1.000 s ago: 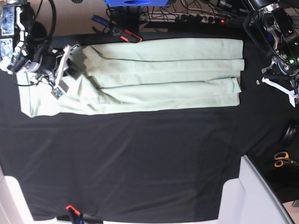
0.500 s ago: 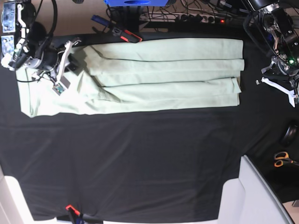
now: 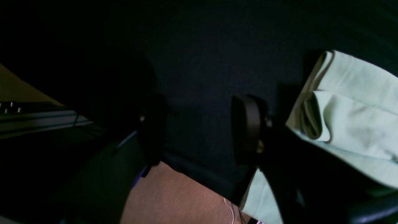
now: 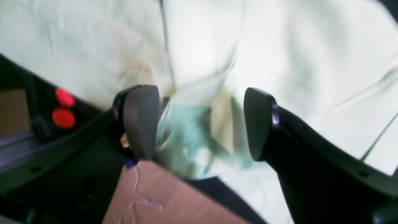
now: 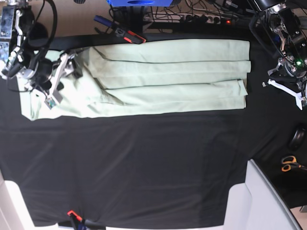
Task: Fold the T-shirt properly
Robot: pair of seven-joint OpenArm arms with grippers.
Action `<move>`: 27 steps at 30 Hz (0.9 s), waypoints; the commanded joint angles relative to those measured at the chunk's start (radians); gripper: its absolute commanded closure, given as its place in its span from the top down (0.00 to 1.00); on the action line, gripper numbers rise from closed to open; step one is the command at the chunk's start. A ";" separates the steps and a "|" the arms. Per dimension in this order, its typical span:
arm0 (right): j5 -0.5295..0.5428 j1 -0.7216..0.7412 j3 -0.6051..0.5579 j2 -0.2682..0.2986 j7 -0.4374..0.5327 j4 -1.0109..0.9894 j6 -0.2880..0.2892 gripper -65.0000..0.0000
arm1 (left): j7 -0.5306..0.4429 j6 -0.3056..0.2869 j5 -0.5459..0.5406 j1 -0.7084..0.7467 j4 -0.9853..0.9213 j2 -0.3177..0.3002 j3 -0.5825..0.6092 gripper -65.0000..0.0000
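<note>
From the left wrist view, the left gripper (image 3: 199, 130) stands partly open with only the black cloth (image 3: 202, 62) between its 2 fingers; it holds nothing. The folded end of the T-shirt (image 3: 351, 121) lies just beside its right finger, with stacked layers showing.

From the right wrist view, the right gripper (image 4: 199, 124) has its 2 fingers clearly apart. A blurred bunch of the T-shirt (image 4: 279, 46) is between them, but neither pad seems to press it, so I think nothing is gripped. For a good fold, I think this gripper should rise straight up so it does not drag the fabric.

From the base view, the T-shirt (image 5: 168, 76) lies as a long band along the far side of the black cloth (image 5: 144, 167), folded lengthwise, and the end under the right gripper (image 5: 55, 81) looks wrinkled. The left gripper (image 5: 288, 88) waits beside the other end. I think the next fold must bring the 2 ends together. Scissors (image 5: 290, 164) lie well apart on the side, and a red and black clamp (image 5: 128, 36) sits near the far edge, close to the shirt.
</note>
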 commanded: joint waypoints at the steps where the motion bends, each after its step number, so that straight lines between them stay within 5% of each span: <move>1: 0.013 0.013 0.010 0.010 0.014 0.012 0.007 0.63 | -0.016 0.002 0.004 -0.005 0.015 -0.013 -0.005 0.51; 7: -0.067 0.074 0.015 0.012 0.015 0.005 -0.052 0.63 | -0.016 0.002 0.004 -0.003 0.015 -0.013 -0.005 0.51; 15: -0.162 0.028 0.004 -0.007 0.068 0.172 -0.054 0.62 | -0.015 -0.020 -0.064 0.006 0.024 -0.003 -0.013 0.51; 18: -0.164 -0.047 -0.088 -0.021 0.068 0.264 -0.052 0.47 | -0.015 -0.089 -0.153 0.035 0.018 -0.015 -0.015 0.51; 22: -0.162 -0.138 -0.228 -0.045 0.069 0.244 -0.059 0.00 | -0.015 -0.144 -0.184 0.040 0.015 -0.023 -0.015 0.50; 27: -0.162 -0.216 -0.248 -0.125 0.077 0.201 -0.055 0.00 | -0.015 -0.144 -0.165 0.024 0.017 -0.021 -0.016 0.50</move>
